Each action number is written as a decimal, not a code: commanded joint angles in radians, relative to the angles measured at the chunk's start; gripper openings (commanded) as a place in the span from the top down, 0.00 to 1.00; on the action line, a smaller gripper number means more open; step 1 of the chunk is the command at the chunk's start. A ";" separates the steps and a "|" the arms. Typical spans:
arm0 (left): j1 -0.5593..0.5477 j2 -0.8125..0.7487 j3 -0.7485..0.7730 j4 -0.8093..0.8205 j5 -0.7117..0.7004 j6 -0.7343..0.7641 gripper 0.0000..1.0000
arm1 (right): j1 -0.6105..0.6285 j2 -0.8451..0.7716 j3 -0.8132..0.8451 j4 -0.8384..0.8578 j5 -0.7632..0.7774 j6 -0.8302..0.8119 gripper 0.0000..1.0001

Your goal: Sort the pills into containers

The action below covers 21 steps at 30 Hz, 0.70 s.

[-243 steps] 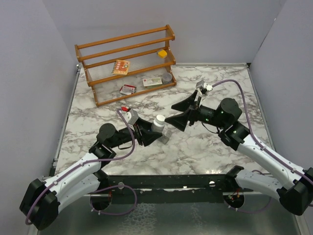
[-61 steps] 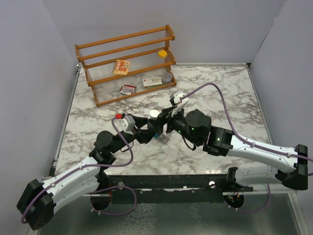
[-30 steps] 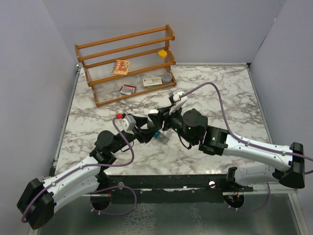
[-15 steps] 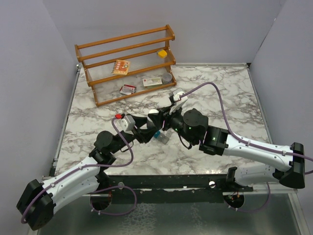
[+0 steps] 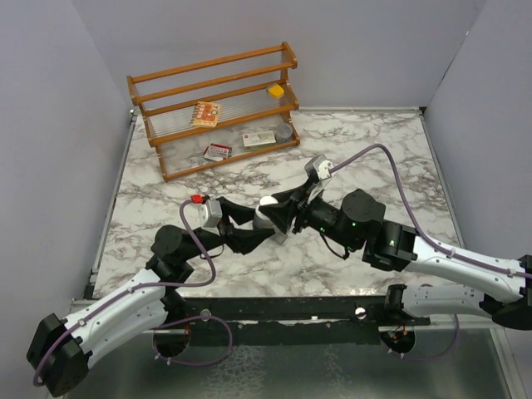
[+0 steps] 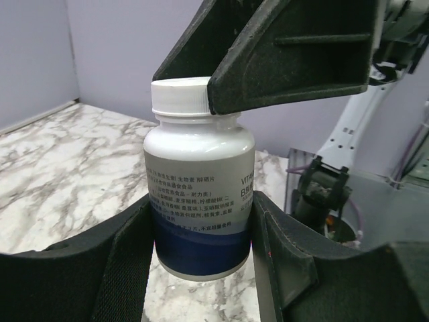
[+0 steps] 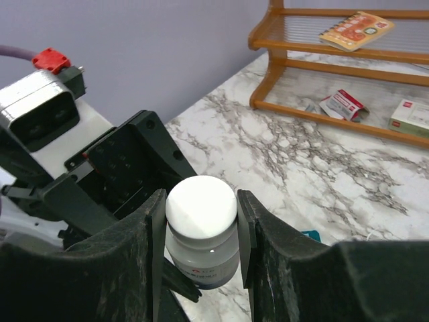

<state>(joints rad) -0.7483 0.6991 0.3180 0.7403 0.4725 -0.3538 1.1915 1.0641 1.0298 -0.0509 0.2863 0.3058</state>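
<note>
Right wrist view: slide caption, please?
Right gripper clamps the white round cap of the white plastic pill bottle held in the left gripper.

Two white-shelled arms, the left arm (image 5: 125, 301) and the right arm (image 5: 465, 266), carry black joint housings and looping purple cables (image 5: 378, 149). Their matte black fingers (image 6: 100, 268) are coarse-grained (a red plug (image 7: 51, 59) tops the left wrist's pale grey camera box (image 7: 37, 114)).

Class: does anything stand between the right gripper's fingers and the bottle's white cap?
Nothing visible does. The fingers of the right gripper clasp the round white plastic cap, while the left gripper holds the white labelled bottle.
</note>
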 commanded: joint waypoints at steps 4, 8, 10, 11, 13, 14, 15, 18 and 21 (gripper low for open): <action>-0.010 -0.052 0.056 0.102 0.212 -0.168 1.00 | -0.004 -0.090 -0.041 0.042 -0.132 -0.075 0.92; -0.013 -0.048 0.067 0.145 0.249 -0.241 1.00 | -0.004 -0.101 -0.043 0.051 -0.171 -0.094 0.92; -0.014 -0.037 0.072 0.167 0.270 -0.273 1.00 | -0.004 -0.103 -0.046 0.063 -0.197 -0.101 0.92; -0.015 -0.031 0.073 0.179 0.283 -0.288 1.00 | -0.004 -0.103 -0.046 0.070 -0.211 -0.106 0.92; -0.017 -0.023 0.069 0.211 0.301 -0.321 1.00 | -0.004 -0.103 -0.045 0.081 -0.237 -0.112 0.92; -0.019 -0.018 0.066 0.232 0.311 -0.338 1.00 | -0.003 -0.101 -0.045 0.087 -0.253 -0.116 0.92; -0.020 -0.013 0.062 0.261 0.324 -0.361 1.00 | -0.004 -0.100 -0.046 0.093 -0.271 -0.121 0.92; -0.024 0.011 0.050 0.381 0.366 -0.443 1.00 | -0.004 -0.092 -0.043 0.109 -0.318 -0.130 0.92; -0.028 0.029 0.045 0.476 0.405 -0.499 1.00 | -0.004 -0.082 -0.035 0.107 -0.345 -0.137 0.93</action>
<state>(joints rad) -0.7490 0.7204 0.3519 0.9565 0.7193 -0.7132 1.1950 0.9676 0.9974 0.0437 -0.0200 0.2283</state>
